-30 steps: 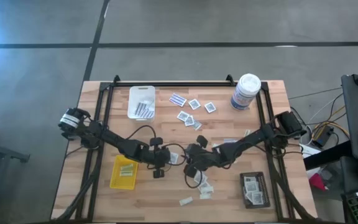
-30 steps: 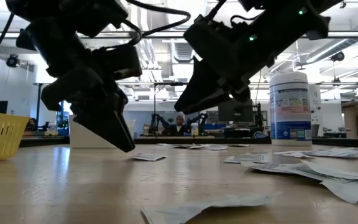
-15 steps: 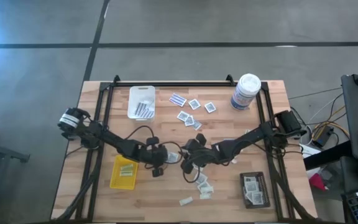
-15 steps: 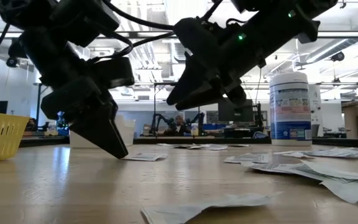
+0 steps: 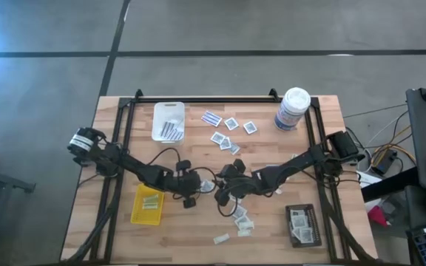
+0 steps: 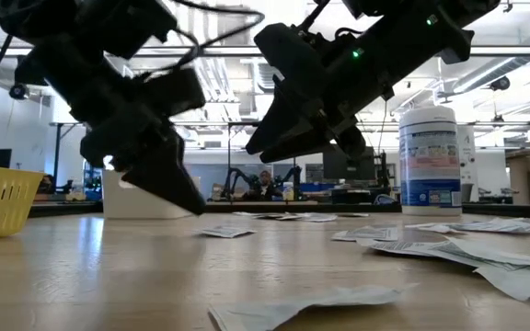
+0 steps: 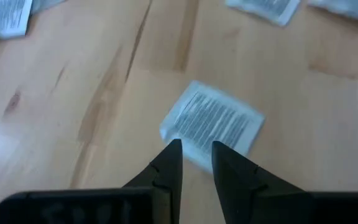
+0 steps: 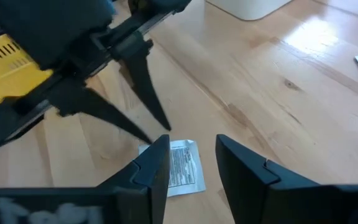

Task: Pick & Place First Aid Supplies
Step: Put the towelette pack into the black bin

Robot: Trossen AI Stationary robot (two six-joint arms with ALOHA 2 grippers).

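Now two robot hands meet over one small packet in the middle of the desk.

From above, the left hand (image 5: 198,186) and right hand (image 5: 219,191) sit close together, near loose packets (image 5: 231,124). From low down, the small packet (image 6: 224,232) lies flat on the desk (image 6: 109,276), just beside the left hand's tip. The left wrist view shows its fingers (image 7: 169,163) a little apart, holding nothing, right at the packet's edge. The right wrist view shows spread fingers (image 8: 156,163) above the packet.

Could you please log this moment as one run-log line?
left gripper: open, tips at packet | right gripper: open, above same packet | nothing held
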